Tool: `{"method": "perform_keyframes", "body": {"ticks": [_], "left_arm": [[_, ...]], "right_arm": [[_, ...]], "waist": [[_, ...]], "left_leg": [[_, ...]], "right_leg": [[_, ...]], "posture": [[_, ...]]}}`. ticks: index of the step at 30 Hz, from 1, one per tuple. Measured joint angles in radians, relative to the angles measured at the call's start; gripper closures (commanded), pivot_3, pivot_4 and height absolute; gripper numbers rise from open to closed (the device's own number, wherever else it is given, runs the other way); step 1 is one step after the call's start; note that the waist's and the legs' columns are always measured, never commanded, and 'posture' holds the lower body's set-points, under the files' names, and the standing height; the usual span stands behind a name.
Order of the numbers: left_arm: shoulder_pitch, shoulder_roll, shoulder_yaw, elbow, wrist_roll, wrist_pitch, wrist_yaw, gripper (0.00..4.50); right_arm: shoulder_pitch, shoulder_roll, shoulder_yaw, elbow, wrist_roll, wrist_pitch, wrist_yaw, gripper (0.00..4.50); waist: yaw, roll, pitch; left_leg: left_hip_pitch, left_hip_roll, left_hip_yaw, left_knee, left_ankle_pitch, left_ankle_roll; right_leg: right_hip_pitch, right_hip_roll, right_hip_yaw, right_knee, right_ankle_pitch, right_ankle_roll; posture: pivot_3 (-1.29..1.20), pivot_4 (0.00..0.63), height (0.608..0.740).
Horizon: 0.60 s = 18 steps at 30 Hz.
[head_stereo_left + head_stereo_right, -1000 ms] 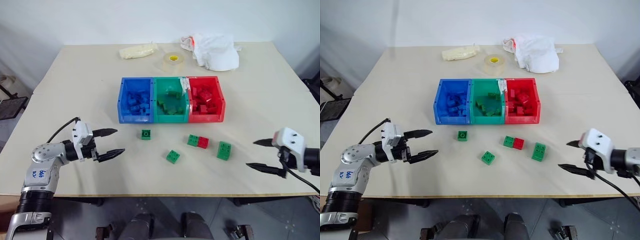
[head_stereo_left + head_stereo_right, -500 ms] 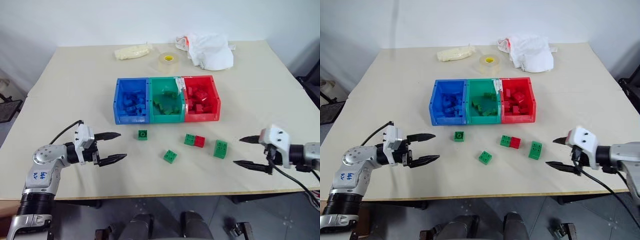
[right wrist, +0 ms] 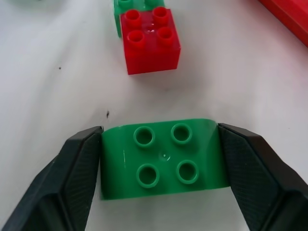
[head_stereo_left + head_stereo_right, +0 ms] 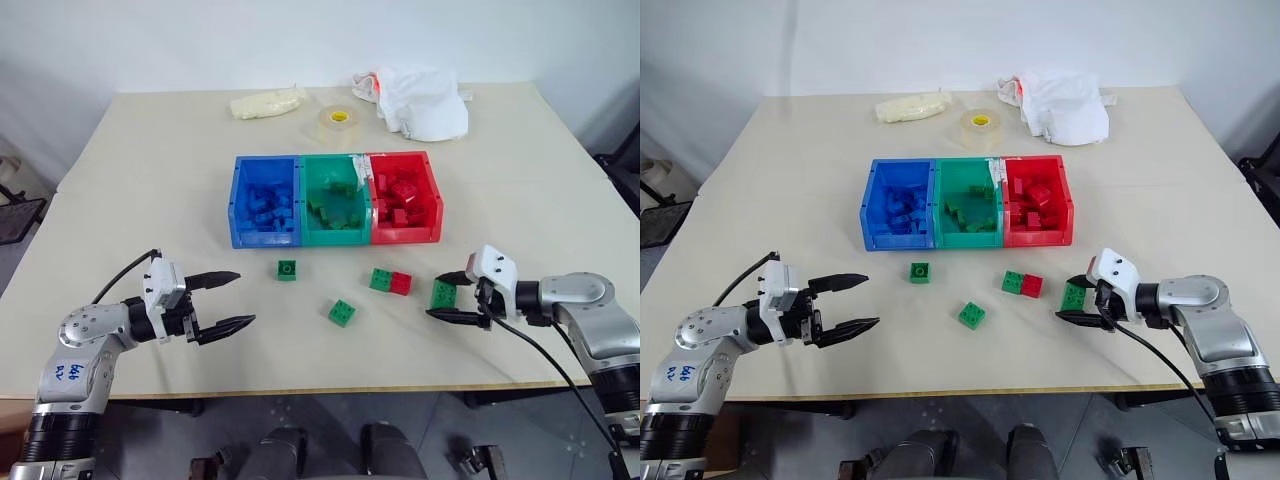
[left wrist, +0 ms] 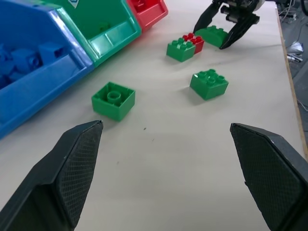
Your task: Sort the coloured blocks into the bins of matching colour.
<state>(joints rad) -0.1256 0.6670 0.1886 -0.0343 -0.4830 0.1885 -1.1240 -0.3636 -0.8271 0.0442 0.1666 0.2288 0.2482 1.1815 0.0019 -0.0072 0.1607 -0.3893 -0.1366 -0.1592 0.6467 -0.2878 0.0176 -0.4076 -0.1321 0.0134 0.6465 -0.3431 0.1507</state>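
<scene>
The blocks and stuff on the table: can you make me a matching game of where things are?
Things:
1. red block
2. tape roll
3. right gripper
4. left gripper

Places:
A. open over bare table
B. around a green block
C. beyond the bins
D. touching a green block

Pairs: 1-D, 2-C, 3-B, 4-A
</scene>
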Motion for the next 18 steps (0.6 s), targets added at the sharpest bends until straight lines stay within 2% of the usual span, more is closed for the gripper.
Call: {"method": "perform_keyframes", "body": {"ticks": [7, 10, 14, 18], "left_arm": [[0.004, 0.0, 0.004, -0.001, -0.002, 0.0, 0.005, 0.0], [0.006, 0.0, 0.006, -0.001, -0.002, 0.0, 0.009, 0.0], [0.004, 0.0, 0.008, -0.002, -0.002, -0.002, 0.014, 0.0], [-0.001, -0.004, 0.008, -0.003, -0.002, -0.006, 0.025, 0.0]], "right_arm": [[0.005, 0.018, -0.012, -0.042, 0.006, 0.029, -0.046, 1.16], [-0.047, 0.04, -0.023, -0.091, 0.029, 0.066, -0.081, 1.16], [-0.257, 0.124, -0.021, -0.093, 0.046, 0.158, -0.15, 1.16], [-0.436, 0.27, 0.024, 0.0, 0.025, 0.135, -0.204, 1.16]], "waist": [[-0.002, 0.0, 0.0], [-0.006, 0.002, 0.001], [-0.01, 0.003, 0.002], [-0.008, 0.003, 0.002]], "left_leg": [[0.0, 0.0, 0.001, 0.0, 0.0, 0.0], [0.0, 0.0, 0.002, 0.0, 0.0, 0.0], [0.0, 0.001, 0.004, 0.0, 0.0, 0.0], [0.0, 0.002, 0.003, -0.001, -0.001, -0.001]], "right_leg": [[0.0, 0.0, 0.001, 0.0, 0.0, 0.0], [-0.001, 0.0, 0.002, 0.0, 0.0, 0.0], [-0.002, 0.001, 0.004, 0.001, 0.0, -0.001], [-0.002, 0.001, 0.003, 0.001, 0.0, -0.001]], "posture": [[0.0, 0.15, 0.74], [0.0, 0.15, 0.74], [0.0, 0.15, 0.74], [0.0, 0.15, 0.74]]}}
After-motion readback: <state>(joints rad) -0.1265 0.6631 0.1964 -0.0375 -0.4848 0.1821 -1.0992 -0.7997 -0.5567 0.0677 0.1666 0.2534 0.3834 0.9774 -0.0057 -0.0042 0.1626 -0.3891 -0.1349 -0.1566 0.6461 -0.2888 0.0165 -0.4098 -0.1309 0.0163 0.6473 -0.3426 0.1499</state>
